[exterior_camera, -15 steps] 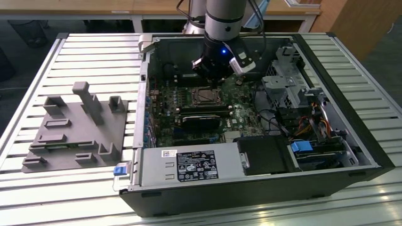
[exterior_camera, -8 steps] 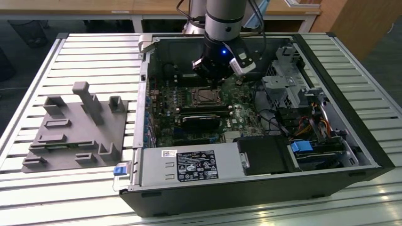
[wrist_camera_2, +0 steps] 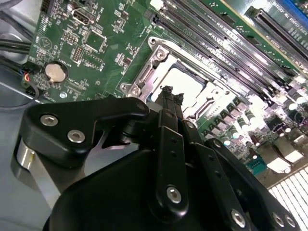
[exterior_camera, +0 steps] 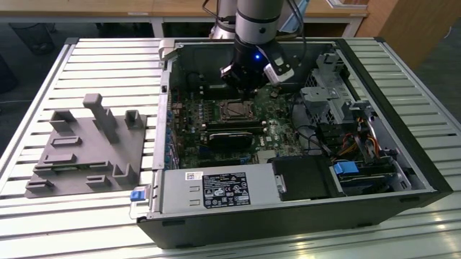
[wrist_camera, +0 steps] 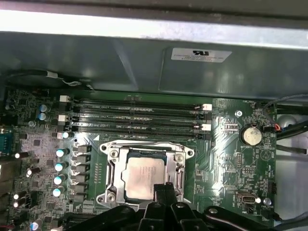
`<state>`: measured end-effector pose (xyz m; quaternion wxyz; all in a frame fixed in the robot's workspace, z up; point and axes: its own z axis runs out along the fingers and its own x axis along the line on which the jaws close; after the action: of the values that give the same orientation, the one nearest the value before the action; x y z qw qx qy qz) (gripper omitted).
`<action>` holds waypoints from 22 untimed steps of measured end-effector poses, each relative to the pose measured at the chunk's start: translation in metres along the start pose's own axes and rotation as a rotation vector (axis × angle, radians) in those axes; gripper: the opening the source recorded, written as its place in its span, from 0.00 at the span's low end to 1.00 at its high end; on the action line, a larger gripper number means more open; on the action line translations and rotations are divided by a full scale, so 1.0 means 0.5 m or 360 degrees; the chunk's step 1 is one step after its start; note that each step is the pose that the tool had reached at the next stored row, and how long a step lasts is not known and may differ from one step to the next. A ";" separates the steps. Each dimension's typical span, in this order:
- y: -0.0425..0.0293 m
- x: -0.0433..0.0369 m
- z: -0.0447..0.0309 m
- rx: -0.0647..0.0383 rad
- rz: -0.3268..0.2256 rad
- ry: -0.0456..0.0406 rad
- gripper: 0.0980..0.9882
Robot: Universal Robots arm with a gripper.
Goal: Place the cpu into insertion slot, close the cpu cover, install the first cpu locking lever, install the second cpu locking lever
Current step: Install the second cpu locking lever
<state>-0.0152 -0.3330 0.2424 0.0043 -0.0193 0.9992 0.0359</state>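
Your gripper [wrist_camera_2: 168, 94] hovers just above the socket with its fingertips pinched together, holding nothing. The cpu [wrist_camera: 142, 175] already sits in the insertion slot [wrist_camera: 115, 190], and the cpu cover [wrist_camera: 144, 147] appears closed around it. Press off-centre here and you risk skidding onto the motherboard [wrist_camera: 231, 154].
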 end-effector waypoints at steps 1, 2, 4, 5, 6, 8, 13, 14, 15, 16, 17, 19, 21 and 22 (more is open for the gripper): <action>-0.001 0.000 -0.001 0.0000 0.0000 0.0000 0.01; -0.003 0.000 -0.002 0.0000 0.0000 0.0000 0.01; -0.011 0.000 -0.002 0.0000 0.0000 0.0000 0.01; -0.017 0.001 -0.003 0.0000 0.0000 0.0000 0.01; -0.022 0.001 -0.003 0.0000 0.0001 0.0001 0.01; -0.027 0.001 -0.003 -0.0002 0.0005 0.0009 0.01; -0.036 0.001 -0.002 -0.0004 0.0011 0.0012 0.01; -0.037 0.001 -0.002 -0.0005 0.0011 0.0012 0.01; -0.038 0.001 -0.002 -0.0005 0.0011 0.0012 0.01; -0.040 0.001 -0.002 -0.0006 0.0011 0.0012 0.01; -0.042 0.002 -0.002 -0.0007 0.0011 0.0012 0.01; -0.045 0.002 -0.003 -0.0007 0.0011 0.0012 0.01; -0.049 0.002 -0.003 -0.0007 0.0011 0.0012 0.01; -0.051 0.002 -0.003 -0.0007 0.0011 0.0012 0.01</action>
<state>-0.0152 -0.3584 0.2419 0.0004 -0.0159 0.9992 0.0380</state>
